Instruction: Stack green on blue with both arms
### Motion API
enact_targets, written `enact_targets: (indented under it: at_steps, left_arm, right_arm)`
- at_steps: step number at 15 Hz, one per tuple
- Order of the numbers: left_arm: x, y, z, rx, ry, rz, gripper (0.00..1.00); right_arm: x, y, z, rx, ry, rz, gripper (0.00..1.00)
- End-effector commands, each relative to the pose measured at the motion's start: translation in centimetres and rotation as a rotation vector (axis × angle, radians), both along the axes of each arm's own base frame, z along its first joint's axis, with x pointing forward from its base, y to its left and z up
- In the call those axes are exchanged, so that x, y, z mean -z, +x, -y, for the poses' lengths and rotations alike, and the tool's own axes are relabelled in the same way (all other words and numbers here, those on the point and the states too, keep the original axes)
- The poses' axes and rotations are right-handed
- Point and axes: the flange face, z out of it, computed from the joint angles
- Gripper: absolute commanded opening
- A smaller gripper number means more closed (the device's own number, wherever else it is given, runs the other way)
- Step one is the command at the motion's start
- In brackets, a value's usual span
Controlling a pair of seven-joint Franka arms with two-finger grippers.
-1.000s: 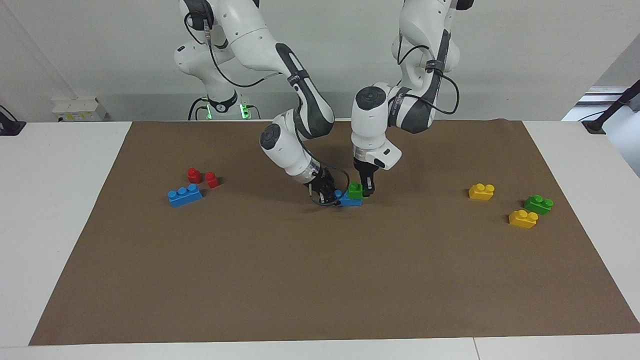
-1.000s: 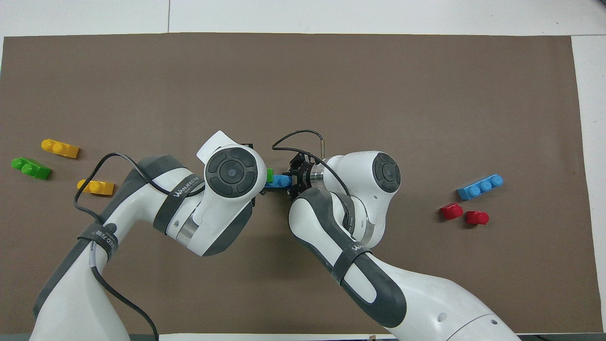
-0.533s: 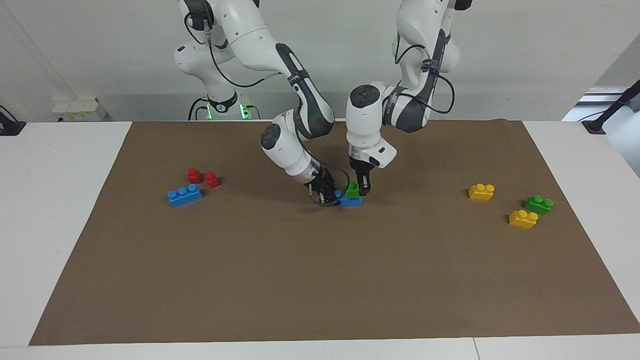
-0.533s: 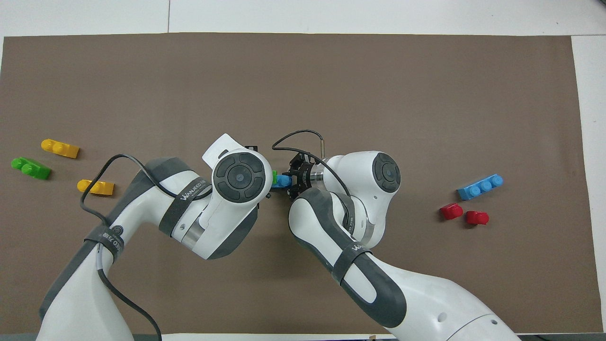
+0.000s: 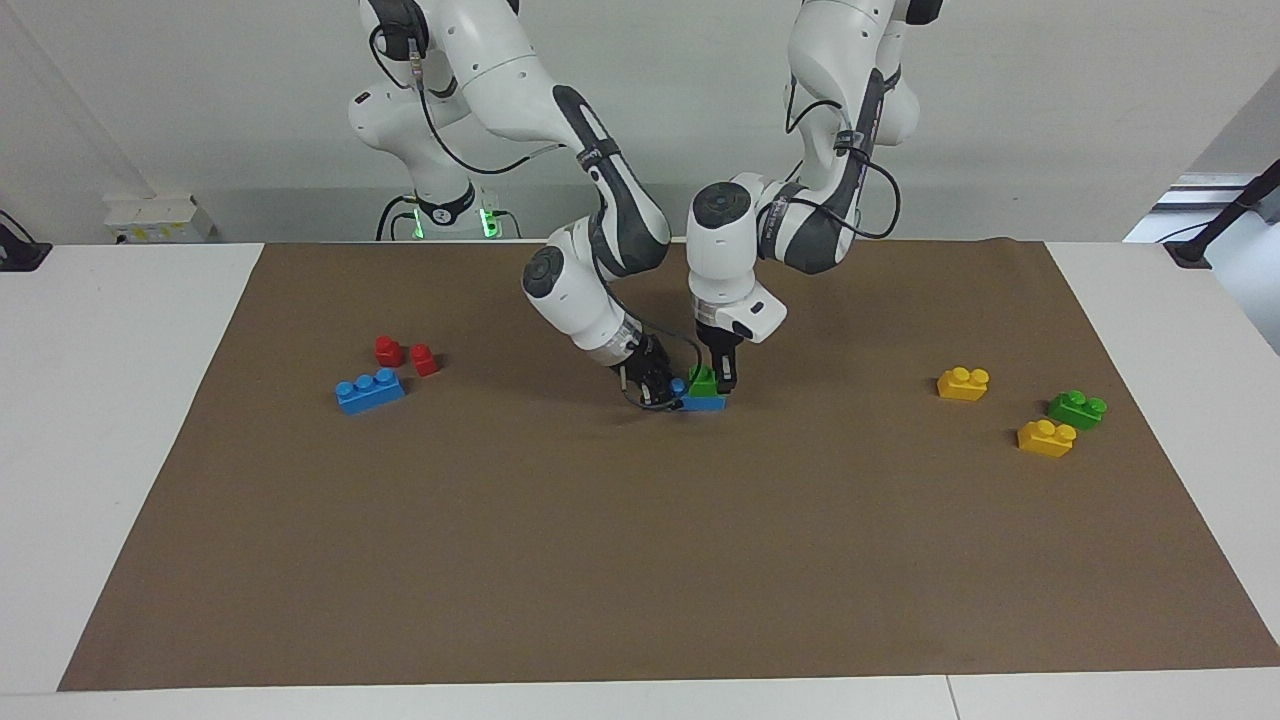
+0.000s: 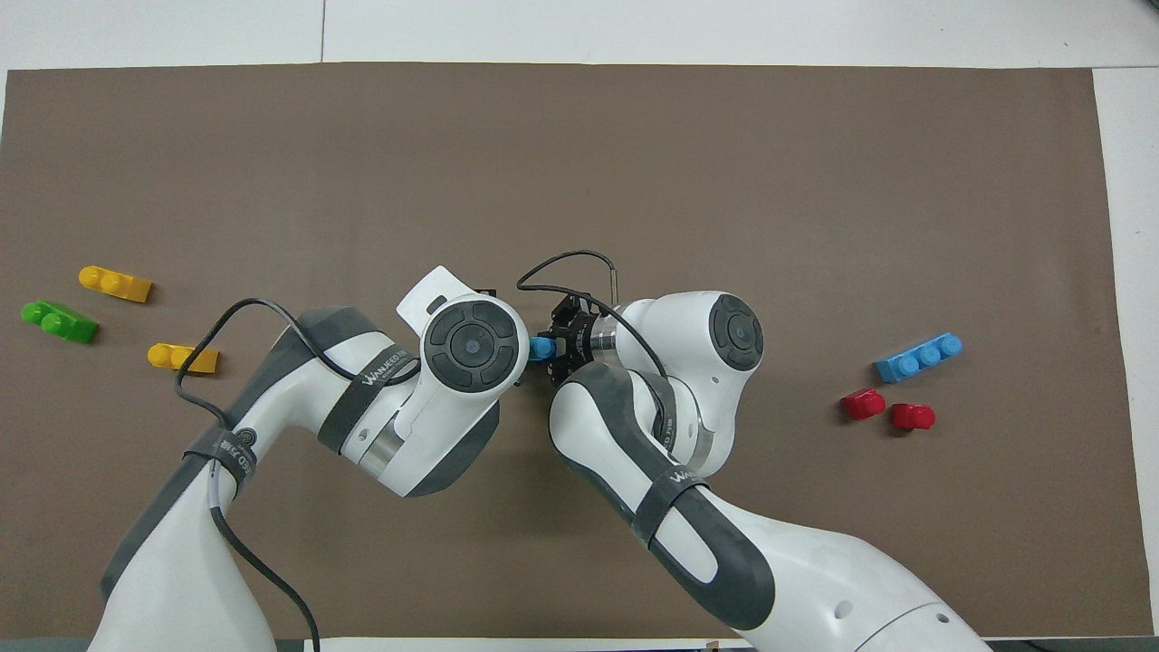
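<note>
A blue brick (image 5: 706,403) lies on the brown mat (image 5: 640,560) at the middle of the table. A green brick (image 5: 703,380) sits on top of it. My left gripper (image 5: 716,383) comes straight down and is shut on the green brick. My right gripper (image 5: 657,390) reaches in low and tilted, shut on the blue brick's end toward the right arm. In the overhead view only the blue brick's end (image 6: 541,347) shows beside the right gripper (image 6: 556,348). The left arm's wrist hides the green brick there.
A second blue brick (image 5: 370,390) and two red bricks (image 5: 389,350) (image 5: 424,359) lie toward the right arm's end. A second green brick (image 5: 1077,408) and two yellow bricks (image 5: 963,383) (image 5: 1046,437) lie toward the left arm's end.
My left gripper has shifted the green brick a little toward the right arm's end, along the top of the blue brick. The left wrist now covers it in the overhead view. The right gripper has stayed put.
</note>
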Motion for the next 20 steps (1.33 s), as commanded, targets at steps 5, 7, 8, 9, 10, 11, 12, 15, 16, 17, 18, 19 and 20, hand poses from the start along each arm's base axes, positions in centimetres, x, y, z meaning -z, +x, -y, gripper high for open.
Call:
enact_targets:
  at_steps: [5, 7, 8, 9, 10, 11, 12, 15, 16, 17, 18, 19, 20]
  left_arm:
    - [-3.1, 0.5, -2.9, 0.056, 0.041, 0.036, 1.00]
    - [-4.7, 1.7, -4.9, 0.076, 0.048, 0.039, 1.00]
    - [-5.8, 2.3, -6.1, 0.088, 0.050, 0.044, 1.00]
    - [-6.7, 3.1, -7.6, 0.104, 0.054, 0.044, 1.00]
    - [-7.7, 3.7, -9.2, 0.123, 0.053, 0.052, 1.00]
    - [-8.5, 4.5, -10.8, 0.144, 0.056, 0.053, 1.00]
    - [-9.1, 5.2, -12.2, 0.166, 0.065, 0.048, 1.00]
    - [-10.4, 7.1, -16.0, 0.254, 0.085, 0.037, 1.00]
    - [-11.0, 7.8, -17.3, 0.290, 0.086, 0.039, 1.00]
    - [-11.6, 8.4, -18.4, 0.319, 0.082, 0.041, 1.00]
    - [-12.3, 9.0, -19.7, 0.356, 0.081, 0.042, 1.00]
    - [-12.8, 9.4, -20.7, 0.399, 0.086, 0.041, 1.00]
    - [-13.1, 9.7, -22.0, 0.450, 0.097, 0.028, 1.00]
  right_arm:
    - [0.2, 0.4, 1.2, 0.024, 0.007, 0.015, 0.71]
    - [0.0, 1.4, 2.4, 0.038, 0.015, 0.002, 0.78]
    - [-0.1, 1.9, 3.3, 0.044, 0.022, -0.015, 0.80]
    - [-0.3, 2.7, 4.6, 0.043, 0.033, -0.034, 0.83]
    - [-0.8, 3.6, 6.1, 0.032, 0.047, -0.038, 0.86]
    - [-1.3, 4.3, 7.5, 0.000, 0.054, -0.038, 0.90]
    - [-2.1, 5.0, 8.9, -0.046, 0.060, -0.033, 0.99]
    - [-5.3, 7.3, 14.9, -0.228, 0.000, 0.029, 1.00]
    - [-6.3, 7.7, 17.0, -0.304, -0.027, 0.050, 1.00]
    - [-7.6, 8.3, 19.9, -0.377, -0.052, 0.079, 1.00]
    - [-8.7, 8.6, 22.3, -0.452, -0.068, 0.099, 1.00]
    - [-10.1, 8.7, 24.1, -0.526, -0.080, 0.119, 1.00]
    - [-11.8, 8.7, 26.1, -0.617, -0.104, 0.149, 1.00]
